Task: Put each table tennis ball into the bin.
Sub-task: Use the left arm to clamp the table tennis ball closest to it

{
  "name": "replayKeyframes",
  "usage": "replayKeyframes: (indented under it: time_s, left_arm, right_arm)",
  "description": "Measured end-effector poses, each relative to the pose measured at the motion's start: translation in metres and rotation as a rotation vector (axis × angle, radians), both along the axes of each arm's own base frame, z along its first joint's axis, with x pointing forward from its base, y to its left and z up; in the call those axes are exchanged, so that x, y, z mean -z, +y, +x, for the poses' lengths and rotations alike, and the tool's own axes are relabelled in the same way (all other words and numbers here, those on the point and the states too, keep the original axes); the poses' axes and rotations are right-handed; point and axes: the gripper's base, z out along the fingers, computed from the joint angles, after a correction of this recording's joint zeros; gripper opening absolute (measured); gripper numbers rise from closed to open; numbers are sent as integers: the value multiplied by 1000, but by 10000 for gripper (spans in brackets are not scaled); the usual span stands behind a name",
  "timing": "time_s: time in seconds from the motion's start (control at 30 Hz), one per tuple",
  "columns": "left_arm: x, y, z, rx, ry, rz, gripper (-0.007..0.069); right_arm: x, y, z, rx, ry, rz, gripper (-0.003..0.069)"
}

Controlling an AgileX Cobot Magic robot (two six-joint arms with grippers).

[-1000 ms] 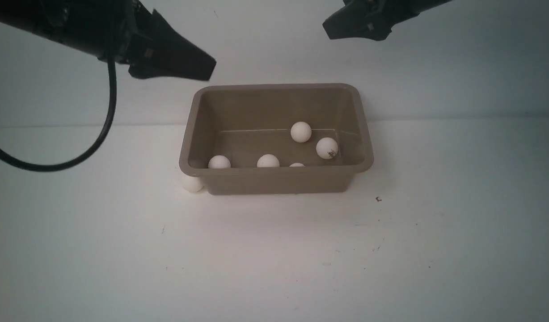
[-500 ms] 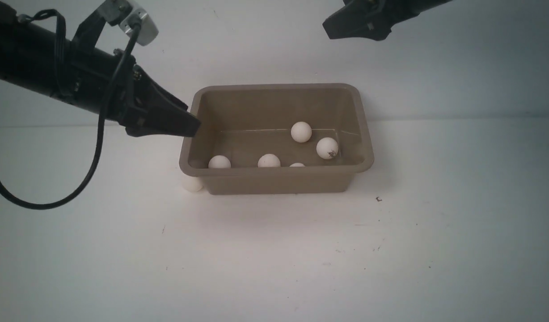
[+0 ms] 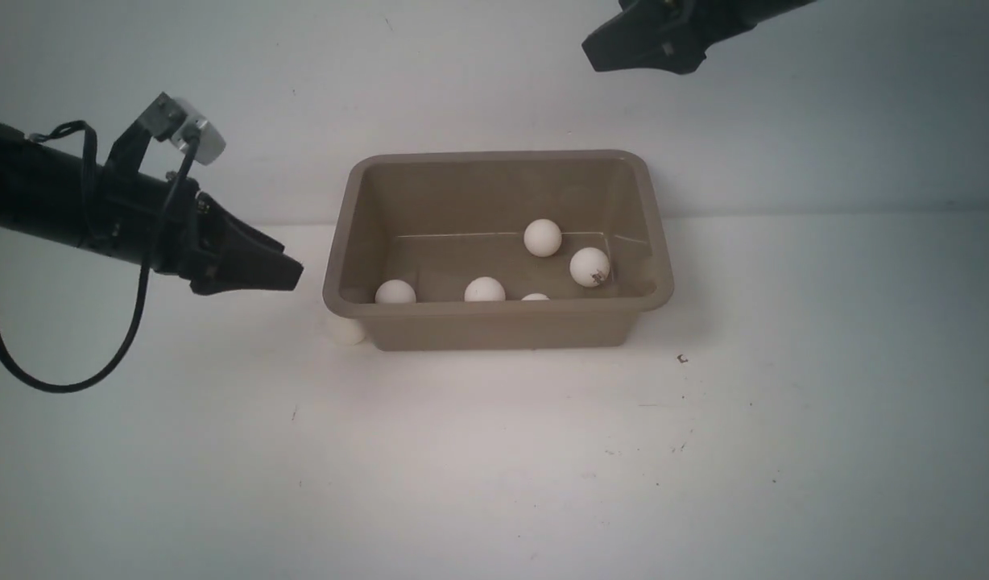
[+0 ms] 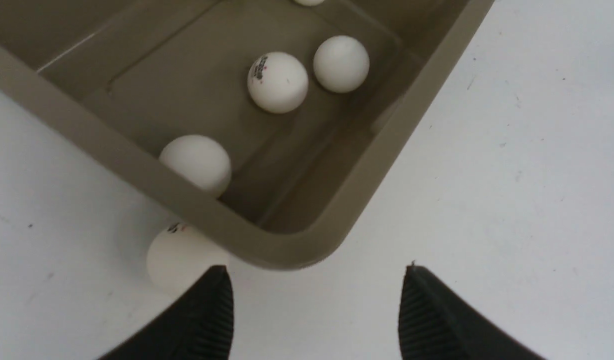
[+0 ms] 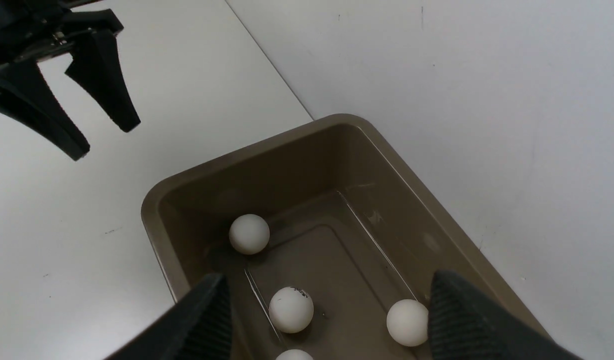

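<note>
The taupe bin (image 3: 494, 326) stands mid-table and holds several table tennis balls, among them one (image 3: 542, 238) near its far wall and one with a dark mark (image 3: 589, 267). One more ball (image 3: 346, 330) lies on the table, touching the bin's front left corner; the left wrist view shows this ball (image 4: 179, 255) just outside the rim (image 4: 287, 250). My left gripper (image 3: 289, 274) hangs well above the table, left of the bin, open and empty (image 4: 314, 272), with its fingertips still higher than that ball. My right gripper (image 3: 595, 44) is high over the bin's far right, open and empty (image 5: 327, 280).
The white table (image 3: 494, 467) runs wide in front of the bin. A pale wall (image 3: 494, 97) rises right behind it. The left arm's black cable (image 3: 60, 387) loops down at the far left. A small dark speck (image 3: 681, 358) lies right of the bin.
My left arm has come down and moved left, from above the bin's far left corner to left of the bin, still well above the table. The right arm and the balls have stayed put.
</note>
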Motion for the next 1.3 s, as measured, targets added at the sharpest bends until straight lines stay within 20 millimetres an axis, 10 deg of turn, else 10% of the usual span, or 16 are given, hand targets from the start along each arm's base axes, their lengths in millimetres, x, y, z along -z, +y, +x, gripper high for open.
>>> replayKeyframes:
  time_s: [1.3]
  left_arm:
    - [80, -22, 35, 86, -211, 249, 563]
  right_arm:
    - [1, -1, 1, -6, -32, -35, 482]
